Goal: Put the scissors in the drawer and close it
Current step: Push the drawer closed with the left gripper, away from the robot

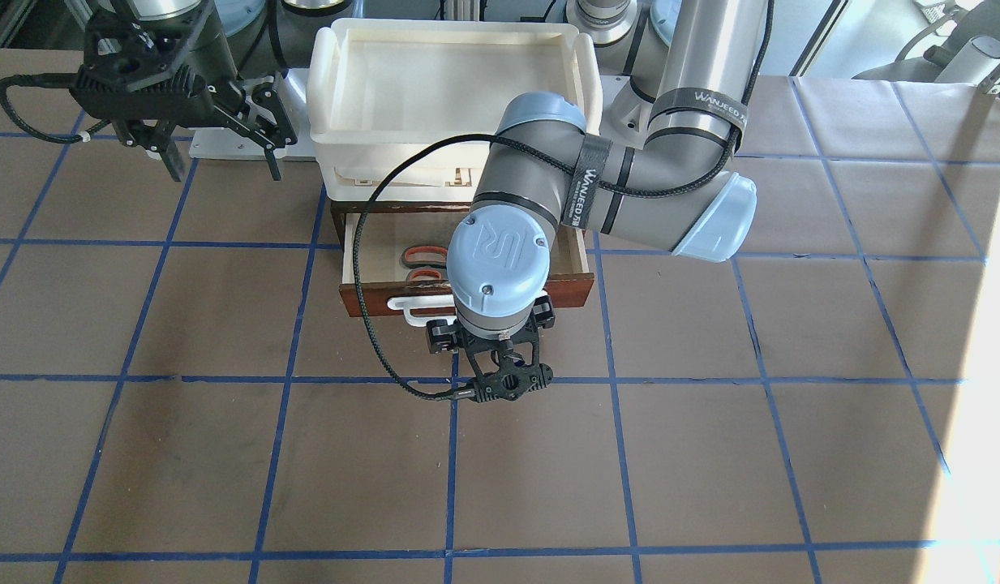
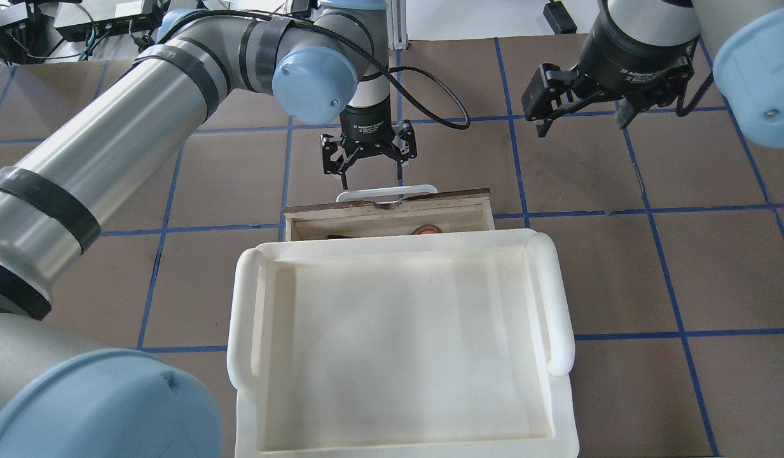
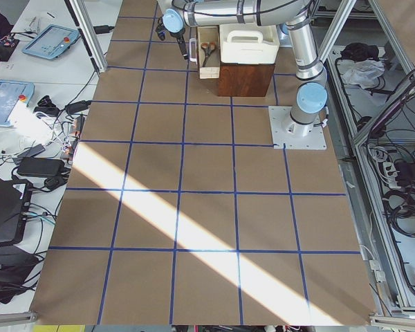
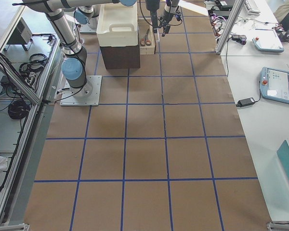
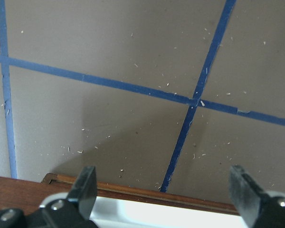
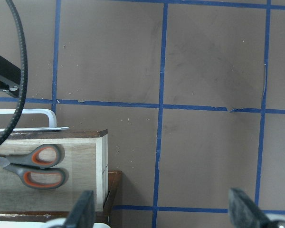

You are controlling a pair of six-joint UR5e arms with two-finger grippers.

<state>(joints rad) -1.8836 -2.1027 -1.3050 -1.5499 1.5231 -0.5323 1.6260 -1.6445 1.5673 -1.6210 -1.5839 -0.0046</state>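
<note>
The drawer [image 1: 370, 297] stands pulled out, with a pale plywood box, a dark reddish-brown front and a white bar handle [image 2: 386, 191]. The scissors [image 6: 38, 164] lie inside it, black handles with orange-red loops, also showing in the front-facing view [image 1: 422, 256]. My left gripper [image 2: 372, 180] is open and empty, pointing down just in front of the handle, its fingers [image 5: 88, 187] lined up with the bar. My right gripper [image 2: 582, 124] is open and empty, held up beside the drawer's end.
A cream-white plastic tray [image 2: 239, 305] sits on top of the dark wood cabinet [image 3: 245, 79] that holds the drawer. The brown table with blue grid lines [image 1: 613, 454] stretches in front. A black cable [image 1: 370, 268] loops from my left wrist over the drawer.
</note>
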